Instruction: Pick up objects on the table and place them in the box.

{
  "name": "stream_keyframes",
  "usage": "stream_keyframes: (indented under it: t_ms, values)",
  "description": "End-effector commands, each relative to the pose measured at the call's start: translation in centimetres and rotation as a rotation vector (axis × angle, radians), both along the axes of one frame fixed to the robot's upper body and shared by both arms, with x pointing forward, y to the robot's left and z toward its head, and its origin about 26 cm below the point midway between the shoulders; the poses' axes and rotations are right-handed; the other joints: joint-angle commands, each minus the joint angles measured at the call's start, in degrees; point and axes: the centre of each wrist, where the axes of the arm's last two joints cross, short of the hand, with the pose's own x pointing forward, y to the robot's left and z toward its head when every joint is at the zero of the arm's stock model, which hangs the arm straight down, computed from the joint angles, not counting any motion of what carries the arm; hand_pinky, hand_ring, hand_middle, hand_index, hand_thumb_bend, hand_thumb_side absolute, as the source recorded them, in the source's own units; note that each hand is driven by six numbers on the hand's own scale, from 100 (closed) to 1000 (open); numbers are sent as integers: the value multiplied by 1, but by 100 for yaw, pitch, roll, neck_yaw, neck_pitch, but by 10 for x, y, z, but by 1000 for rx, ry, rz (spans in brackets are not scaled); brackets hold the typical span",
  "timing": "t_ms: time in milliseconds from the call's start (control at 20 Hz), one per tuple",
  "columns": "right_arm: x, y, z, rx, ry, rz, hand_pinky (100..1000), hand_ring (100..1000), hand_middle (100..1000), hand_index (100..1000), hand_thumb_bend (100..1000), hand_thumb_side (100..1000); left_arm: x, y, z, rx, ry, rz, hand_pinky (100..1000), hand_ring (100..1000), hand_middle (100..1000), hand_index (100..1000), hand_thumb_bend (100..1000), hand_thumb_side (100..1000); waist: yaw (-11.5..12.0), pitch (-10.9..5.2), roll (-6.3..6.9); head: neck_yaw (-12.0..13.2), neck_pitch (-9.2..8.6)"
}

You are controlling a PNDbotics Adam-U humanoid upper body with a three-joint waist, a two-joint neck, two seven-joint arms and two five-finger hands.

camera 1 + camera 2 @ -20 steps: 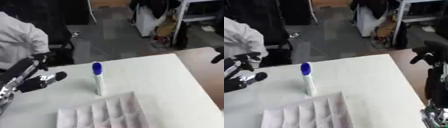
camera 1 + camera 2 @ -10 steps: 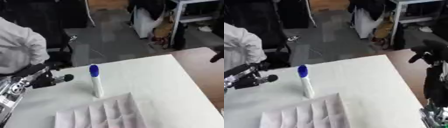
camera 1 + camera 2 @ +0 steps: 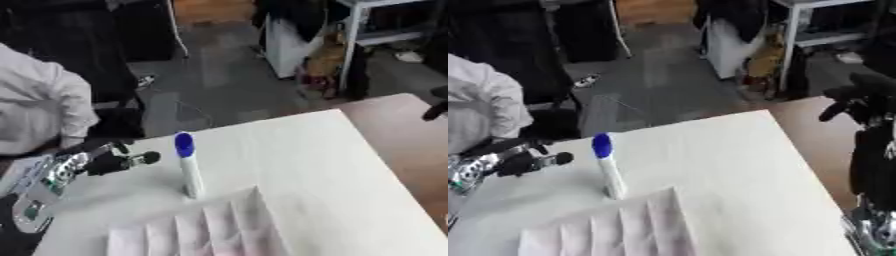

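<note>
Take the white bottle (image 3: 187,167) as your reference: it stands upright on the white table (image 3: 315,165), blue cap on top, untouched by either hand. Nearest to you, just in front of the bottle's base and slightly to its right, sits the white box (image 3: 201,229) with its divider ridges running front to back; its far corner comes up close beside the bottle, and whether they touch can't be told from here. The box compartments that show hold nothing you can make out. Your left hand (image 3: 109,159) is left of the bottle at about the height of its upper body, apart from it, with a gap of bare table between. Its fingers (image 3: 140,158) are extended toward the bottle, roughly straight and held together, not curled round anything; the silver forearm runs down to the lower left corner. Your right hand (image 3: 859,97) is well to the right of the bottle, raised past the table's right edge over the brown tabletop beside it; it shows as a dark shape with fingers pointing leftward, and whether they're spread or curled can't be told. It holds nothing visible. Beyond the bottle, past the table's far edge, a person in white (image 3: 35,112) sits at the far left, not touching anything on the table.
</note>
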Motion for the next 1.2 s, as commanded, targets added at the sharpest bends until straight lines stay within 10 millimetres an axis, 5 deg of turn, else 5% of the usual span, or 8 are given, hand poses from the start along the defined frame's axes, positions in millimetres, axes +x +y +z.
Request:
stream_keyframes:
  t_ms: [50,550,1200]
  values:
    - [-2,1,11,-14,-31,13,381,570,475,693,100,941,5,0,12,9,-16,16,514,693,859,1000,1000,1000,-12,-116,-10,65,15]
    - [-1,4,14,-7,-38,26,381,569,476,693,100,941,7,-16,10,0,52,-93,545,709,871,1000,1000,995,-97,-116,28,36,21]
    - [-1,4,13,-10,-36,26,380,570,474,693,100,941,6,-16,18,74,169,-210,706,811,958,1000,1000,631,-99,-98,24,19,18]
